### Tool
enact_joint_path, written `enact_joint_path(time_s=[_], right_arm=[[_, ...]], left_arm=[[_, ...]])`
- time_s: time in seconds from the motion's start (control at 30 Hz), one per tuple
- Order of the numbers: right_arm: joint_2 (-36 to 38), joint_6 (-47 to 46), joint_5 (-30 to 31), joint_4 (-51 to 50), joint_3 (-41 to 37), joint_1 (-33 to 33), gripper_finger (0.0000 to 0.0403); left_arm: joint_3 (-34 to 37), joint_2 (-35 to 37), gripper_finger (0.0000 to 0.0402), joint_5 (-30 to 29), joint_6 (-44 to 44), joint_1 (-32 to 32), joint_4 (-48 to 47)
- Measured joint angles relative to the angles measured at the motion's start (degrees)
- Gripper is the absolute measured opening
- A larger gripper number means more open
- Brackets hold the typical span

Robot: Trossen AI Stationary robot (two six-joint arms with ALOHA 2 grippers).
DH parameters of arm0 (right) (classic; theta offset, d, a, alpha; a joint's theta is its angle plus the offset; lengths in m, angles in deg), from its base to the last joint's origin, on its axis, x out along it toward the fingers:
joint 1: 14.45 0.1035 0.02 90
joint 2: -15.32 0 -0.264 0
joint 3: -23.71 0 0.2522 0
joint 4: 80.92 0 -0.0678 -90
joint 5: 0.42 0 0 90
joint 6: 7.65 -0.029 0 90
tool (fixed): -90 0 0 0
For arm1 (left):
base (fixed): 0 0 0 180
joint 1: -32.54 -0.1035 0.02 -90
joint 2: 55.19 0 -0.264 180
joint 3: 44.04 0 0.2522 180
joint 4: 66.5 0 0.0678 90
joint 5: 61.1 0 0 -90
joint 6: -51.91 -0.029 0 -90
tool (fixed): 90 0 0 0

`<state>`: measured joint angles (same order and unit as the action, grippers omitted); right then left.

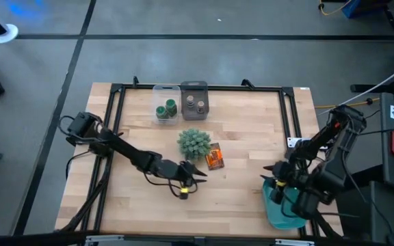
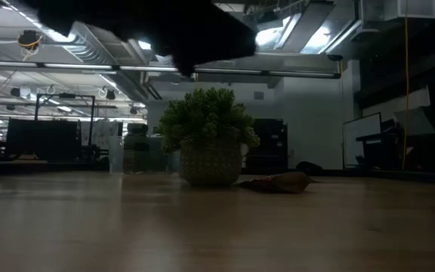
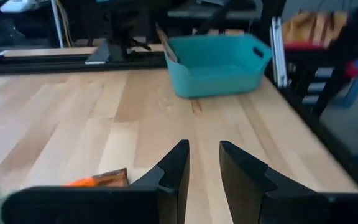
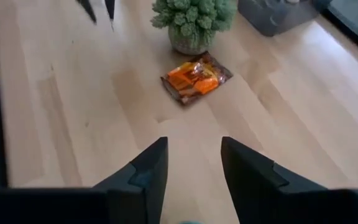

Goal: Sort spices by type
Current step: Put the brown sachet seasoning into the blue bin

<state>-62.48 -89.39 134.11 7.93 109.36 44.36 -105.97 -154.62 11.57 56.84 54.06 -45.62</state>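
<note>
In the high view two green spice jars [image 1: 166,108] sit in a clear bin [image 1: 157,91] near the far edge. Two grey-brown jars [image 1: 195,104] sit in the dark grey bin [image 1: 195,86] beside it. My left gripper [image 1: 200,173] hovers open over the middle of the table, just near of the spiky green ball [image 1: 193,142] and the orange packet [image 1: 215,158]. Its fingers [image 3: 176,167] stand a narrow gap apart with nothing between them. My right gripper [image 1: 271,172] is open at the table's right, above the teal basket [image 1: 279,213], and also empty [image 4: 191,163].
The spiky ball [image 2: 208,121] stands in a woven pot [image 2: 211,162] mid-table, with the crinkled orange packet [image 4: 196,78] lying flat to its right. The teal basket [image 3: 216,59] sits at the near right corner. A black frame [image 1: 204,87] borders the table. Bare wood lies near and left.
</note>
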Motion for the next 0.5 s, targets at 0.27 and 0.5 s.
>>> enact_joint_path(time_s=[0.27, 0.5], right_arm=[[-0.02, 10.77, -0.10, 5.46, -0.02, -7.16, 0.0150], [-0.04, 12.21, -0.57, 6.32, -0.06, -11.58, 0.0150]], left_arm=[[-15.57, -9.02, 0.0075, -5.67, -7.58, 0.00, -19.38], [-21.72, -14.81, 0.0075, -9.00, -10.09, -1.50, -22.42]])
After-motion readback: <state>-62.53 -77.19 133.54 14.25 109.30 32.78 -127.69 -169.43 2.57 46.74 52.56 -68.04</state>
